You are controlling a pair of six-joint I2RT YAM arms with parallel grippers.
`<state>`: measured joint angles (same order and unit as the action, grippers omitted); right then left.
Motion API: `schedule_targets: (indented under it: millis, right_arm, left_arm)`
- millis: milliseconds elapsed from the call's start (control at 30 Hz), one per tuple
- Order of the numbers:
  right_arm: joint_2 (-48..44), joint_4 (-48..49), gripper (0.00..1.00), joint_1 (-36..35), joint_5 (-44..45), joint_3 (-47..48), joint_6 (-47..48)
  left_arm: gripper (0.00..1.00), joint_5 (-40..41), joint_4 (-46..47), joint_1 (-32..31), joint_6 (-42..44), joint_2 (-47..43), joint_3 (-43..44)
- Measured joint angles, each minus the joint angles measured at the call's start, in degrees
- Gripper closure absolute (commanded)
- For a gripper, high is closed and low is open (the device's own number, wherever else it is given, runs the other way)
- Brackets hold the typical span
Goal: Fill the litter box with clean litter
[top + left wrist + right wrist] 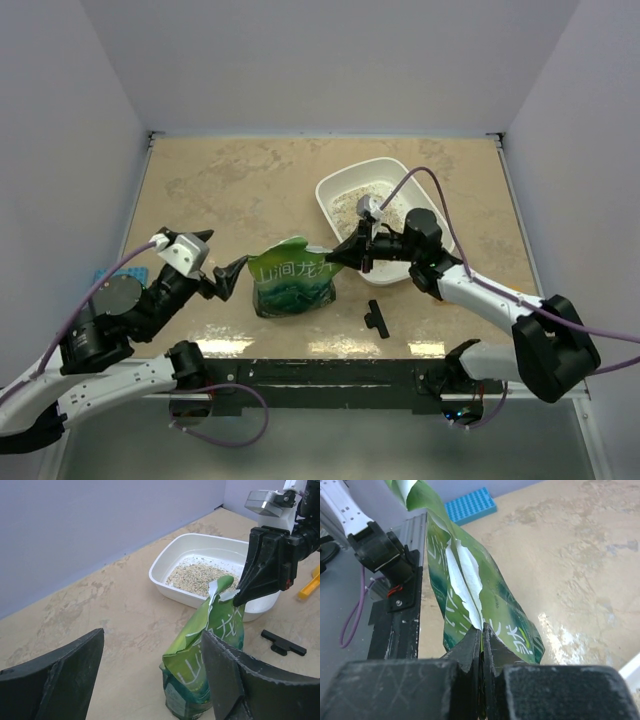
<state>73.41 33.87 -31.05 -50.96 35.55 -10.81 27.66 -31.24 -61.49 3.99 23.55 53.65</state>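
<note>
The white litter box (334, 203) sits right of centre on the table, with pale speckled litter (352, 205) heaped inside; both show in the left wrist view, box (165, 580) and litter (195, 576). A crinkled green bag (292, 283) stands on the table left of the box. My right gripper (333, 256) is shut on the bag's torn top edge (470, 587). My left gripper (222, 277) is open and empty, just left of the bag (210, 645), not touching it.
A small black clip (377, 318) lies near the front edge, right of the bag, also in the left wrist view (283, 642). A blue studded block (470, 507) lies at the table's left edge. A yellow object (311, 585) sits partly under my right arm.
</note>
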Motion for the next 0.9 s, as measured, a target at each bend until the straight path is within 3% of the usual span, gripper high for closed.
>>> schedule_targets:
  millis: [100,400,667,767,900]
  right_arm:
    - [-2.8,-5.0,1.00,0.9,1.1,0.0,0.9]
    - [-13.4,-19.0,1.00,5.7,8.5,-0.2,1.9]
    - [-17.9,-23.3,1.00,5.9,9.9,-1.4,1.9]
    - [-18.9,-23.5,1.00,5.9,9.9,-2.2,1.8]
    - [-19.8,-23.1,1.00,5.9,9.9,-3.1,1.3]
  left_arm:
    - [0.08,0.0,2.2,0.0,-0.4,2.0,-1.2]
    - [0.03,-1.3,7.6,0.0,-2.0,9.1,-9.1]
    - [0.01,-3.2,15.0,1.0,-2.5,8.2,-15.8]
    - [0.01,-6.4,19.0,5.1,-2.8,10.2,-16.9]
    - [0.01,-16.7,23.6,18.4,-2.9,14.8,-17.5]
